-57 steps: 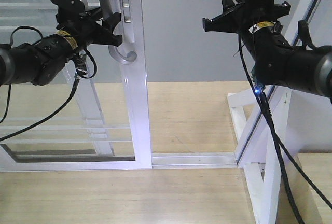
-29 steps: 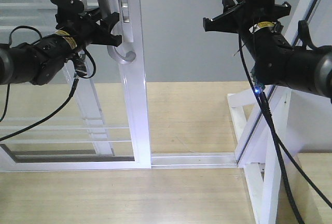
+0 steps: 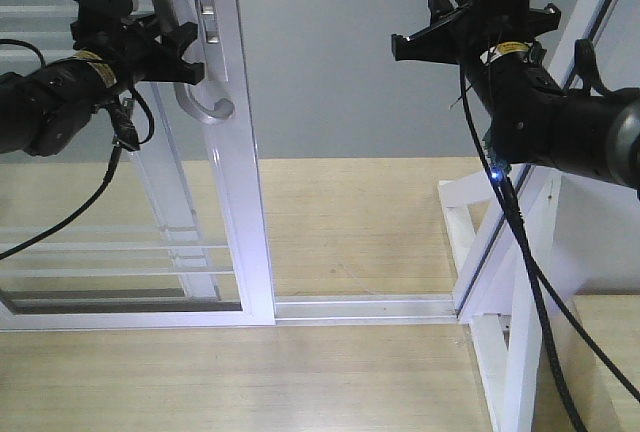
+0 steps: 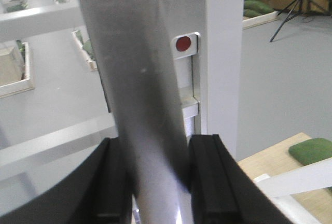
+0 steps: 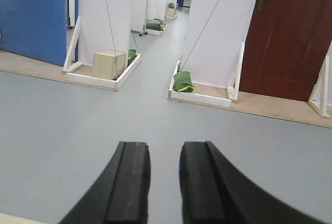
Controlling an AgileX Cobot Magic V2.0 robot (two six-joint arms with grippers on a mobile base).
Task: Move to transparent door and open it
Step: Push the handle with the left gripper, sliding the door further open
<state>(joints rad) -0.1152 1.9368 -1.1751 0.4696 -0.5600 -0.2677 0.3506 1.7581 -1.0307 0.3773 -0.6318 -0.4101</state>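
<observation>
Landmark: you can place everything from the curved grey handle [image 3: 205, 102] on the transparent door [image 3: 245, 212].
Transparent door: it stands upright at the left of the front view. Its white handle stile carries the handle on the side facing the glass. Its paired thin white bars [image 3: 110, 252] run across the glass low down, below the handle.
Left hand: your left hand [image 3: 188, 55] is clamped on the handle's lower stretch. In the left wrist view the two black fingers [image 4: 111, 182] press against either side of the grey bar [image 4: 140, 79].
Lock plate: a small white plate with a red dot [image 4: 182, 43] sits on the stile just beside the handle.
Doorway: a gap stands beside the handle stile on the side away from the handle, and the white floor track [image 3: 360, 307] lies bare along it.
Right hand: your right hand [image 3: 470, 37] hangs in the air well apart from the handle, across the gap. Its fingers [image 5: 129, 182] are partly open with a clear gap between them, and they hold nothing.
Second panel: a leaning white-framed glass panel [image 3: 520, 212] stands beyond the right hand, farthest from the handle.
</observation>
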